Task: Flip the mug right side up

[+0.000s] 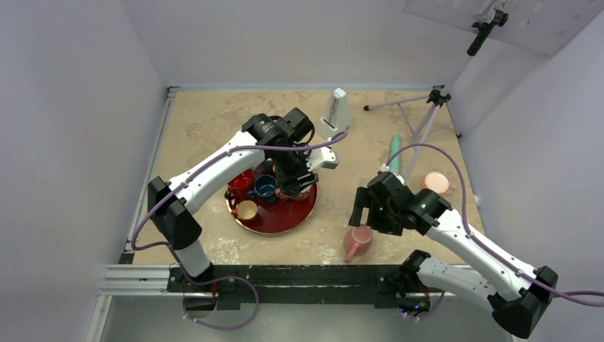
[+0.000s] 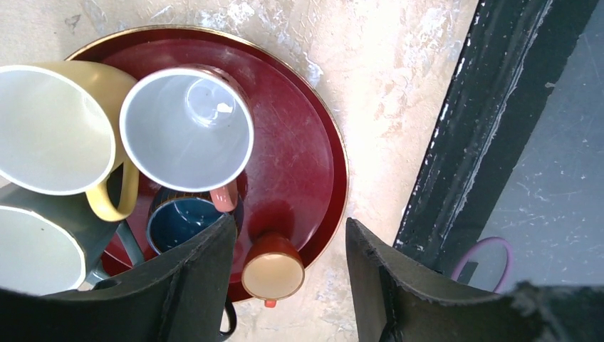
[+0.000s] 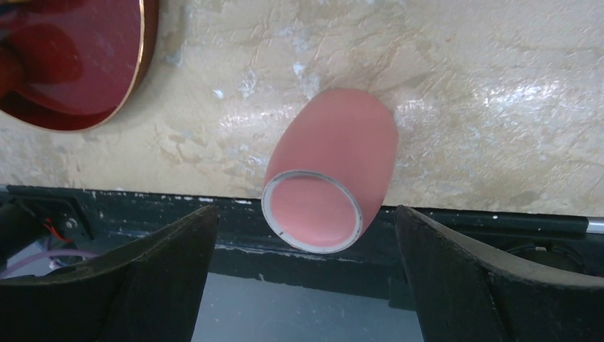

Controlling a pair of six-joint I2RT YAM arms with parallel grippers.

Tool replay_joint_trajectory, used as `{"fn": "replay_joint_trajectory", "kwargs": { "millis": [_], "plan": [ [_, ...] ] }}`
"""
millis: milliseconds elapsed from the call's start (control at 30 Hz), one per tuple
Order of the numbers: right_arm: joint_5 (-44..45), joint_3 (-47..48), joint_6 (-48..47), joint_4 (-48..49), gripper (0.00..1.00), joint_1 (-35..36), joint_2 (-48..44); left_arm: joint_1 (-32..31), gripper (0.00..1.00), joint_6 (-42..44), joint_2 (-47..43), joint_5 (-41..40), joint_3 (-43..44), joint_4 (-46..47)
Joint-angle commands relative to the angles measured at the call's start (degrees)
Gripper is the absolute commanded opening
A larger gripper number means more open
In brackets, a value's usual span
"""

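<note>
A pink mug (image 1: 358, 241) stands upside down on the table near the front rail, to the right of the red tray (image 1: 299, 214). In the right wrist view its flat, white-ringed base (image 3: 311, 210) faces the camera. My right gripper (image 1: 361, 206) hangs above the mug, open and empty, with one finger on each side of it (image 3: 306, 214). My left gripper (image 1: 295, 182) is open and empty above the tray (image 2: 306, 142), over the white-lined pink mug.
The tray holds several mugs: yellow (image 2: 50, 128), white-lined pink (image 2: 186, 128), blue (image 2: 181, 224), grey (image 2: 35, 249). A tripod (image 1: 427, 114), a white object (image 1: 337, 110), a teal tube (image 1: 394, 153) and a pink mug (image 1: 436, 183) stand behind. The black rail (image 1: 299, 274) runs along the front.
</note>
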Motion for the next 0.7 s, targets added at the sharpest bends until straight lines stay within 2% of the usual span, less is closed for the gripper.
{"fn": "replay_joint_trajectory", "kwargs": {
  "millis": [0,133,200,333,500,600,667],
  "plan": [
    [-2.9,-1.7,1.0,0.2,0.99,1.9,1.5,1.3,0.62,1.1,-3.1,2.5,0.2,-1.3],
    [-3.1,-3.4,1.1,2.2,0.98,3.5,4.7,1.9,0.62,1.0,-3.9,3.1,-0.5,-1.1],
    [-1.1,-3.0,0.9,2.2,0.94,3.7,6.6,1.9,0.62,1.3,-4.1,3.5,-0.8,-1.2],
    [2.8,-0.2,-0.4,4.0,0.76,3.8,10.2,2.2,0.63,1.5,-4.4,3.5,-1.2,-0.9],
    [4.8,2.3,-5.2,11.0,0.54,3.7,15.2,2.5,0.63,1.4,-4.7,3.1,-1.5,-0.4],
    [8.8,4.4,-10.3,14.1,0.3,3.7,19.7,3.0,0.63,1.6,-5.2,2.4,-2.0,0.2],
    [13.2,6.5,-14.2,15.1,0.3,3.7,23.9,3.5,0.63,1.7,-5.4,1.4,-2.1,0.9]
  ]
}}
